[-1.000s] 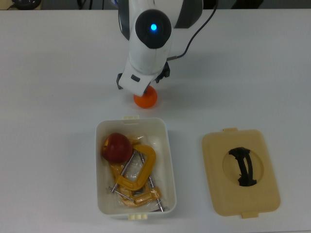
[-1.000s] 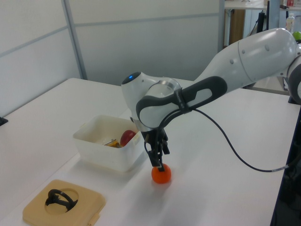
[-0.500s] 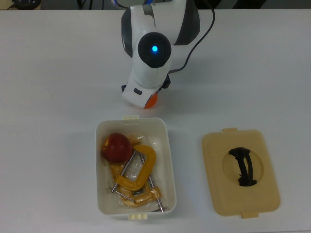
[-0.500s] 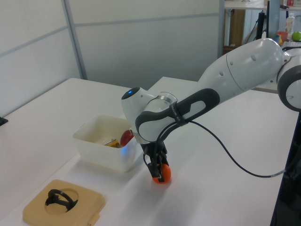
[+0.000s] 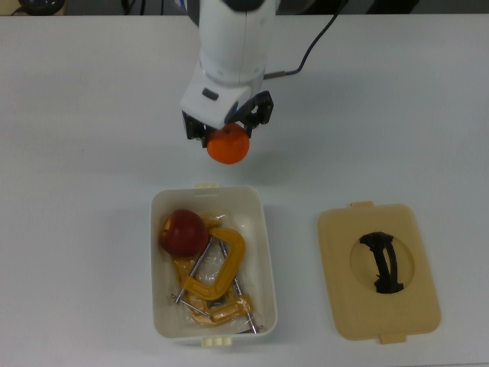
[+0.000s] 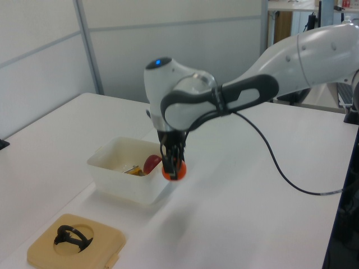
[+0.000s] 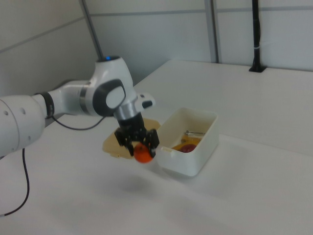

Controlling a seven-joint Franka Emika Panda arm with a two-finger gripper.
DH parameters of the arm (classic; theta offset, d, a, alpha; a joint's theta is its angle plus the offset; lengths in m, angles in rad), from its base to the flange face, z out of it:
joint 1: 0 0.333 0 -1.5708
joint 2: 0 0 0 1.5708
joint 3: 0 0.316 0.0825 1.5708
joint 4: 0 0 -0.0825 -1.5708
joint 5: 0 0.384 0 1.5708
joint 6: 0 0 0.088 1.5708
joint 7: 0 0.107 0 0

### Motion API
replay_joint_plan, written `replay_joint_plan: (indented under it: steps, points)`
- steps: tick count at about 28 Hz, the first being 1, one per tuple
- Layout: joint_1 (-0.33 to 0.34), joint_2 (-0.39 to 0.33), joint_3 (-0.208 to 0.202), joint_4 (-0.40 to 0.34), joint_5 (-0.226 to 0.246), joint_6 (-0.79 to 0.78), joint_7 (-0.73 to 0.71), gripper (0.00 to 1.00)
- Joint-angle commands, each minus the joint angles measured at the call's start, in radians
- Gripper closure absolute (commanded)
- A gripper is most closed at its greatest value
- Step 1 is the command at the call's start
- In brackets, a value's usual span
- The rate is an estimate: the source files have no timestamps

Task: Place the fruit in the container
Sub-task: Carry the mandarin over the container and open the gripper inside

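Tub (image 5: 266, 252): I see the apple (image 5: 182, 232) in it, at the top view's upper left, resting on yellow clamps (image 5: 218, 279).
Mandarin (image 5: 228, 144): clear of the table (image 5: 76, 153), just outside the tub's short end.
Gripper (image 5: 227, 131): my fingers are closed against the mandarin's sides.
Lid (image 5: 378, 271): flat beside the tub.

I count two fruits: one orange mandarin (image 5: 228, 144) near the top view's far middle, and one dark red apple (image 5: 182, 232) in the tub's far-left corner in the top view. There is one white tub (image 5: 263, 260). Inside it I make out at least two yellow clamps (image 5: 218, 283), tangled together, so I cannot give a sure number. One tan lid (image 5: 377, 271) lies to the top view's right. One arm (image 6: 291, 61), one gripper (image 5: 227, 130).
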Motion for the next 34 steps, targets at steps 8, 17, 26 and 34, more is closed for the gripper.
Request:
replay_joint_plan:
  steps: [8,17,26,34]
  points:
    - [0.005,0.087,-0.027,0.144,-0.064,0.258,0.29,0.75]
    - [-0.002,0.162,-0.029,0.143,-0.083,0.406,0.518,0.63]
    - [-0.012,0.153,-0.029,0.14,-0.094,0.393,0.509,0.0]
    - [-0.028,0.056,-0.027,0.098,-0.089,0.221,0.46,0.0]
